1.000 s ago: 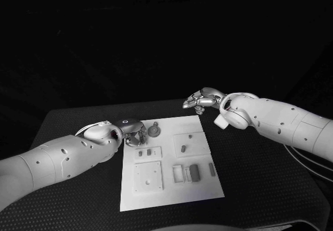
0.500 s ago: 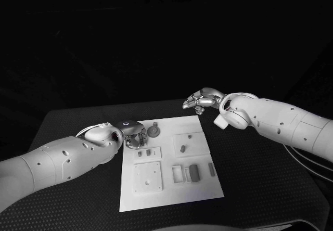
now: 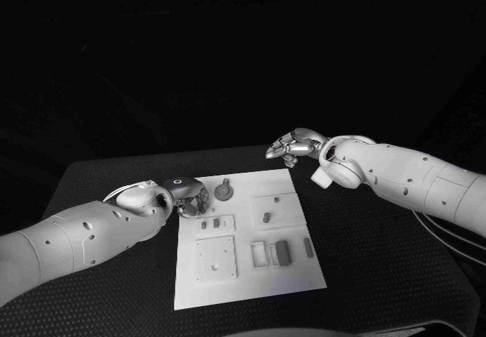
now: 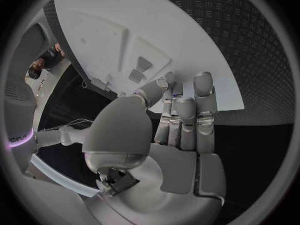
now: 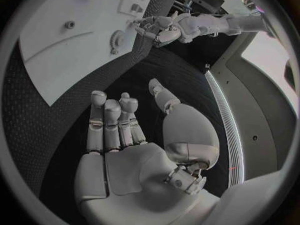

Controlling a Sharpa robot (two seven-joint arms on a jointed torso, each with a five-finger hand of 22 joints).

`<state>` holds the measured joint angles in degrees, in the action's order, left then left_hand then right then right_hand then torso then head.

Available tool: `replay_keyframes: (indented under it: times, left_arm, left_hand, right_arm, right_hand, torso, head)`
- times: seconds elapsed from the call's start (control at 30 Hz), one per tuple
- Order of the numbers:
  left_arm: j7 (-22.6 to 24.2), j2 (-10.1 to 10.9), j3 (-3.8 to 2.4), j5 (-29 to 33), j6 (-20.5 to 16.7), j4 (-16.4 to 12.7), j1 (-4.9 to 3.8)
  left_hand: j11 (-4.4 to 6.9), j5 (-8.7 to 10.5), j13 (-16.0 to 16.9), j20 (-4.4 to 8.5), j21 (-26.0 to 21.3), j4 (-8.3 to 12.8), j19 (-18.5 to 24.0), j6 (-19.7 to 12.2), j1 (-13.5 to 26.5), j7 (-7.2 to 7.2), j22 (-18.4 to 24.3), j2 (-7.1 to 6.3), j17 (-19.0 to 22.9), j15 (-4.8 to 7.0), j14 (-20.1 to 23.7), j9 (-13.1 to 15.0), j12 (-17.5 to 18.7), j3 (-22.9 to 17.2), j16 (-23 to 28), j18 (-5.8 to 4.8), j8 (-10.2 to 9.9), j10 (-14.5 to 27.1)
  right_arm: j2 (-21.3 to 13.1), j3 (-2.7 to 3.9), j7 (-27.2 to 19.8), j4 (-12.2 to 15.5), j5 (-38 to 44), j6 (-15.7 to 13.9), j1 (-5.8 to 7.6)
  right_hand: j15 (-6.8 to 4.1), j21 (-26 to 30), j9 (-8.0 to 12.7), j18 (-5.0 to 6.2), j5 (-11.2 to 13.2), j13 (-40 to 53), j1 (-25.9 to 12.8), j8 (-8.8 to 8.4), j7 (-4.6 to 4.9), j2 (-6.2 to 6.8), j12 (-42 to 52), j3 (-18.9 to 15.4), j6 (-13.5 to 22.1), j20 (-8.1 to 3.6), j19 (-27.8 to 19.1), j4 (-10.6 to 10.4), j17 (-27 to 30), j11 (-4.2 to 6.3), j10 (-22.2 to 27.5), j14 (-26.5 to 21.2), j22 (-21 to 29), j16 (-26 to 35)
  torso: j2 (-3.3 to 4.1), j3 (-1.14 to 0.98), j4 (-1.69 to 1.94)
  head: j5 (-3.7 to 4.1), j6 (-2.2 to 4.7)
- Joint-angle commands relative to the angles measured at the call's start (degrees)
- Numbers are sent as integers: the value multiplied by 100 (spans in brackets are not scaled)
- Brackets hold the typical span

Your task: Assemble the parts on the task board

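Shifted toward 8 o'clock off task board (image 3: 243, 281): left hand (image 3: 185, 198), fingers pressed together, holding nothing. Right hand (image 3: 293, 147) unmoved at 1 o'clock, fingers loosely together, empty.

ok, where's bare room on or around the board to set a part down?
Bare: task board near strip, and black table beside its right edge. Crowded: far-left corner, left hand beside the round part; the middle recesses have a dark part beside them.
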<state>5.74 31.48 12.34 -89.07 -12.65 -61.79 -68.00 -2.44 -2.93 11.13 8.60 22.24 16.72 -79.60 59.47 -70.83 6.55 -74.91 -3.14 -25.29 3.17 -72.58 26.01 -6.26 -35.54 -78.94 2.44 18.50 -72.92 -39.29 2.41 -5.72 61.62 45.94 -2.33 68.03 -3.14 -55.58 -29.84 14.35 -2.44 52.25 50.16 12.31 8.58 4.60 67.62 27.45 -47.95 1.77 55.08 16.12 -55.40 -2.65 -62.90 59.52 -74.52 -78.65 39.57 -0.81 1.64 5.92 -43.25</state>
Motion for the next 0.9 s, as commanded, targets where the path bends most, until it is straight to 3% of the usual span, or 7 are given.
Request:
replay_keyframes:
  times: [0.03, 0.43, 0.9]
  left_arm:
    - [28, 6, -15, -20, -62, -48, -2]
    - [65, 84, -131, 40, -215, -185, -1]
    - [115, 9, -141, 41, -219, -206, -1]
  left_hand:
    - [-36, -15, 11, 43, 30, -2, 9, 31, -5, 0, -122, 33, -8, 54, 0, 10, -17, -42, 30, 485, 42, -96]
    - [-33, -15, 13, 46, 30, -2, 8, 35, -13, -2, -121, 29, -10, 57, 0, 10, -14, -48, 32, 483, 43, -101]
    - [-31, -15, 14, 49, 32, -3, 5, 38, -18, -3, -121, 22, -11, 59, 0, 10, -11, -54, 32, 480, 44, -106]
  right_arm:
    - [6, 2, -56, -1, -8, 16, -1]
    - [13, 2, -58, -18, -8, 23, -1]
    - [28, 2, -55, -19, -8, 30, -1]
  right_hand:
    - [-37, -8, 2, 65, -34, -9, -5, -9, 50, -27, 29, 30, -8, -2, 24, 4, 9, 11, 15, -11, 8, -28]
    - [-37, -7, 2, 65, -34, -11, -6, -9, 50, -29, 30, 31, -8, -3, 24, 3, 10, 11, 15, -10, 8, -28]
    - [-37, -7, 2, 65, -34, -12, -5, -9, 50, -31, 31, 32, -7, -3, 25, 4, 11, 11, 15, -10, 8, -29]
  torso:
    - [-1, 5, 4]
    - [-3, -3, 1]
    - [0, -5, -6]
  head:
    - [5, 4]
    - [18, 8]
    - [27, 31]
